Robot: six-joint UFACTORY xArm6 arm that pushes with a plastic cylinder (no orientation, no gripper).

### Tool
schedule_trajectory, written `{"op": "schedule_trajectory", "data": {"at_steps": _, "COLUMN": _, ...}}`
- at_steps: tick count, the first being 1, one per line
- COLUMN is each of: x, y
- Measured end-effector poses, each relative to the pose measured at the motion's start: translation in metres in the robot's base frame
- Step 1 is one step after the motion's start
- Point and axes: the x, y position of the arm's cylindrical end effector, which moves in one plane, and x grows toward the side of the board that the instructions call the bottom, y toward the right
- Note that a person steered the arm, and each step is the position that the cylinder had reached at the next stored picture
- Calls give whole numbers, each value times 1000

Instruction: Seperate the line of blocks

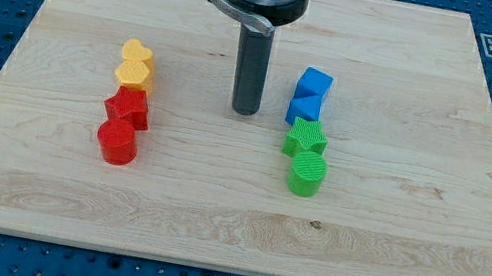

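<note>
My tip rests on the wooden board between two short lines of blocks, touching none of them; it is a bare rod, with no pincer to open or close, and holds nothing. At its three o'clock stands the nearer line: a blue cube and a blue triangle, then a green star and a green cylinder trailing toward five o'clock, each touching the next. Well apart at nine o'clock, a yellow heart, a red star and a red cylinder stand the same way. They look like light, stiff plastic pieces that should slide easily and may spin if struck off-centre. I judge the best contact is low and square against one block's side, at a seam, so it leaves its neighbours.
</note>
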Motion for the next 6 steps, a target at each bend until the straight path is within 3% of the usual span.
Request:
{"op": "schedule_trajectory", "data": {"at_steps": 2, "x": 2, "y": 9}}
{"op": "schedule_trajectory", "data": {"at_steps": 5, "x": 21, "y": 115}}
{"op": "schedule_trajectory", "data": {"at_steps": 6, "x": 29, "y": 119}}
